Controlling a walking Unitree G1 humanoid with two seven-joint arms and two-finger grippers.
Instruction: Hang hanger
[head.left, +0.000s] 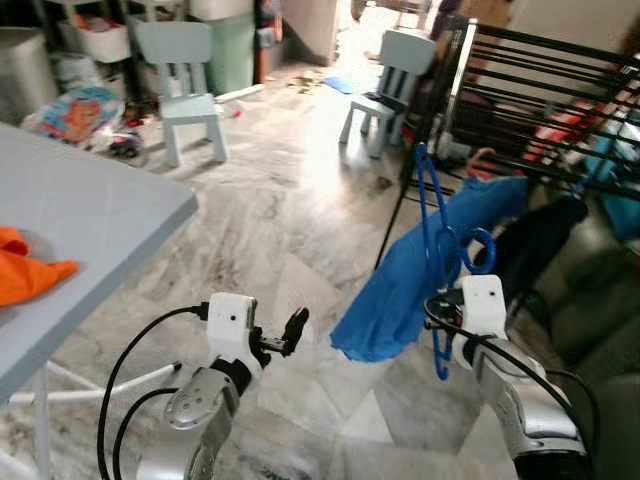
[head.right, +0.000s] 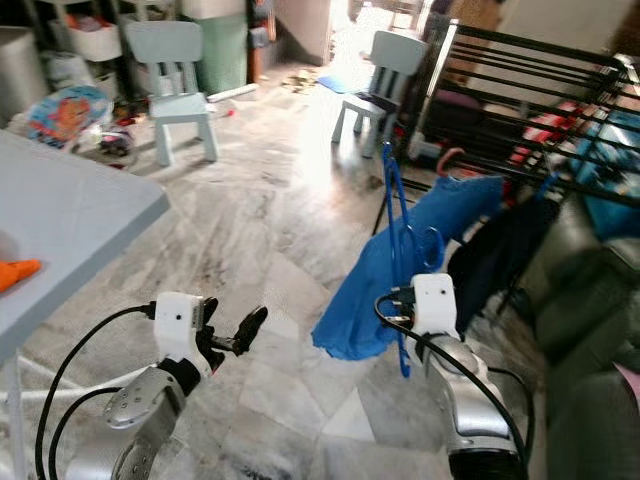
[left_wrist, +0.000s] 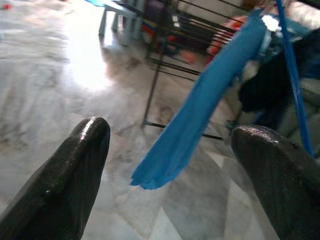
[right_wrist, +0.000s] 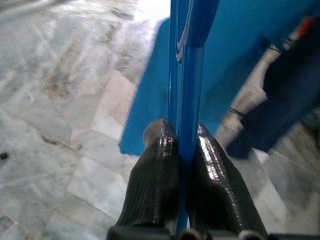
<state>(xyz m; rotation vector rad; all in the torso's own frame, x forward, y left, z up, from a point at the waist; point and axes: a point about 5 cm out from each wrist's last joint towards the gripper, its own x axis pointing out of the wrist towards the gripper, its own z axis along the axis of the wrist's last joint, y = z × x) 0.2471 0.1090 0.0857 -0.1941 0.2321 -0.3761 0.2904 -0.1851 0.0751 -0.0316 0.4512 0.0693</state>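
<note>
Right wrist view has the right gripper (right_wrist: 182, 150) clamped on the thin bar of a blue plastic hanger (right_wrist: 190, 75), its glossy black fingers (right_wrist: 155, 175) pressed against the bar from both sides. From the head camera, the hanger stands upright above the right arm, beside a black metal drying rack (head.left: 540, 90) of thin parallel rods. A blue cloth (head.left: 420, 270), soft and folded, drapes from the rack down toward the veined grey marble floor (head.left: 280, 220). Dark and pink garments hang within the rack. The left gripper (left_wrist: 170, 165) hovers low above the floor, its rounded fingers spread wide apart, holding nothing. At left, an orange cloth (head.left: 25, 270) lies crumpled on a smooth grey table (head.left: 90, 210). Two pale blue child-size chairs (head.left: 185, 85) stand farther back, near white storage bins (head.left: 100, 40) whose contents are unclear.
</note>
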